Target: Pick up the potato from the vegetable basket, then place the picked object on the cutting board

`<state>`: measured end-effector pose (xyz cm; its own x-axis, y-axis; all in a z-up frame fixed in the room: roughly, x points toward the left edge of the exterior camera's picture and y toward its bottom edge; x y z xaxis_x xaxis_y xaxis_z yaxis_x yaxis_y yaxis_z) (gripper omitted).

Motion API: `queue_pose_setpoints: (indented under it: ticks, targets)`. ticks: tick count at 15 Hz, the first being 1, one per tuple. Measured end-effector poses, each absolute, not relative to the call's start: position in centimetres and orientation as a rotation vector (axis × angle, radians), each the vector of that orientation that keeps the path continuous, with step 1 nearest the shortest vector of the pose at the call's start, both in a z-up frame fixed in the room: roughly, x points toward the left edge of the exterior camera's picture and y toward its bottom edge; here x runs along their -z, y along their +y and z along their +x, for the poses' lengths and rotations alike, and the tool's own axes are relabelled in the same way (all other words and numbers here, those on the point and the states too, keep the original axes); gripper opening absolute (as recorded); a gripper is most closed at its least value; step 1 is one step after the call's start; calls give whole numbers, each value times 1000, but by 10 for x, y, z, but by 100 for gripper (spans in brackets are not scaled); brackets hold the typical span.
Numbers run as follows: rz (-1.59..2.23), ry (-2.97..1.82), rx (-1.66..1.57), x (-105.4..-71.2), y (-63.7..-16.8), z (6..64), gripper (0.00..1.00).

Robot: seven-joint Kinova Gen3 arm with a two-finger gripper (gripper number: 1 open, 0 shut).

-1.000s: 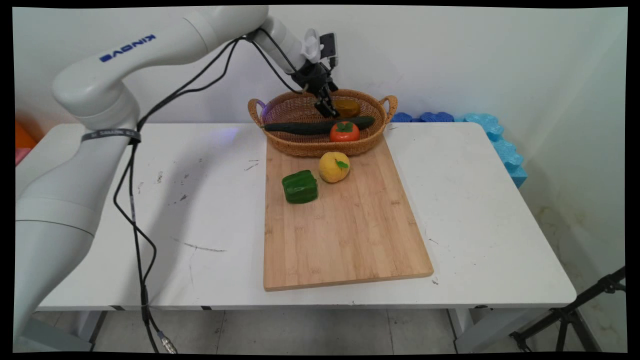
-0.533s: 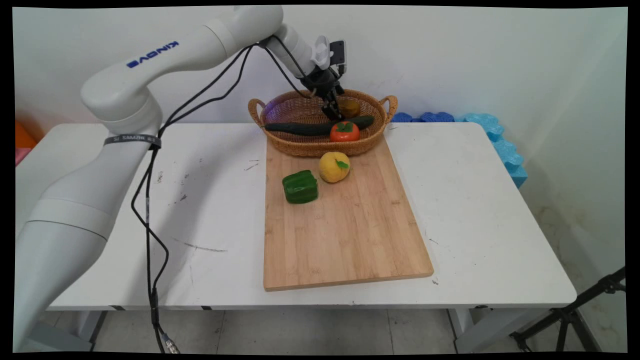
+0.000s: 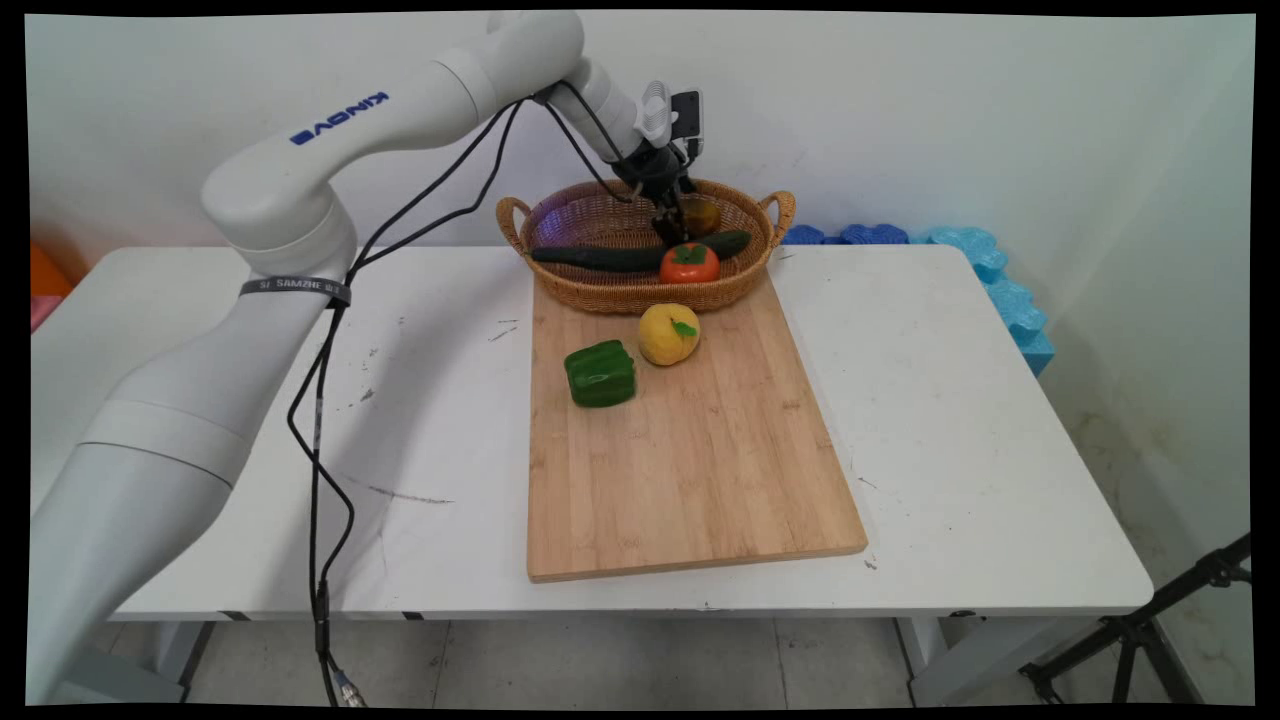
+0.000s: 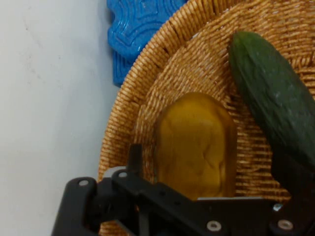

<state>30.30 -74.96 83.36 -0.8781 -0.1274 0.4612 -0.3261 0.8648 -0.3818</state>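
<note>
Gripper [image 3: 676,226] astride yellow pepper [image 4: 197,145] in basket [image 3: 590,290]

white arm [image 3: 300,200] reaches in from left, elbow high, forearm angled down toward far side of table; gripper [image 3: 672,222] points steeply down, fingers [image 4: 135,160] spread apart; black cables [image 3: 320,420] hang from arm

a white table [image 3: 950,420] carries a wooden cutting board [image 3: 690,470] and a wicker basket [image 3: 600,215].
</note>
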Motion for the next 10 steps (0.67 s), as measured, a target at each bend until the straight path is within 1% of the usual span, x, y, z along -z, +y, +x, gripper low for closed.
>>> queue_pose_setpoints:
  ticks: [4,5,10]
  targets:
    - [326,-2612,-640,-830,-753,299,100]
    - [325,-2613,-640,-830,-754,299,0]
    - [314,-2615,-638,-829,-754,296,0]
